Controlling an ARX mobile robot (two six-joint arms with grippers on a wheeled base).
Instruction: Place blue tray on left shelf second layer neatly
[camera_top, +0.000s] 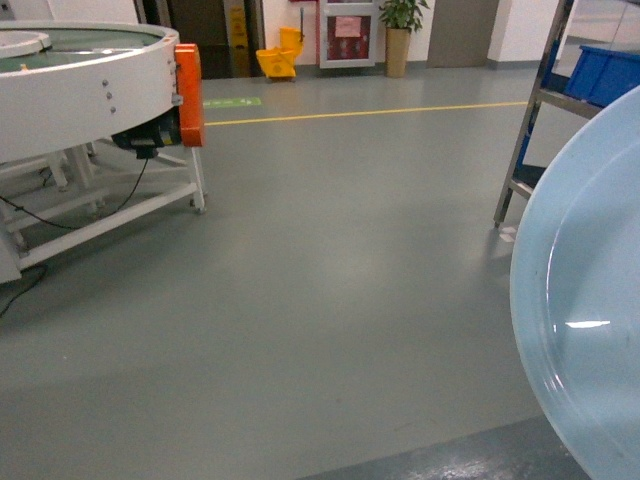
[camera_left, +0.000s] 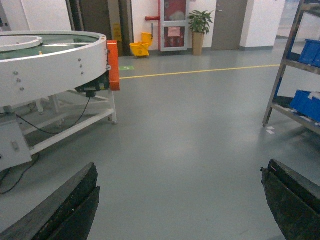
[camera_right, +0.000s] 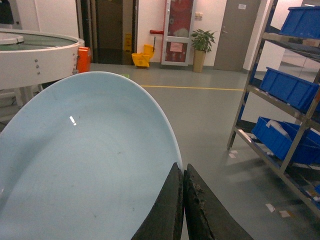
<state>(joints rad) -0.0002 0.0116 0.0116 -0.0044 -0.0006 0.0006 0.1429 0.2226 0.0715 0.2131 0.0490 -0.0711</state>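
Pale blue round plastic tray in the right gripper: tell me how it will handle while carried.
The pale blue round plastic tray probably stays stiff: pinched at one rim point by the right gripper, it shows no sag. Its glossy surface suggests it could slip. Held off-centre, it may pivot.

Blue tray: smooth glossy plastic, pale, catching light glints. Steel rack beside it: shiny bare metal uprights. Blue crates on rack: plastic. Floor: smooth, dull sheen.
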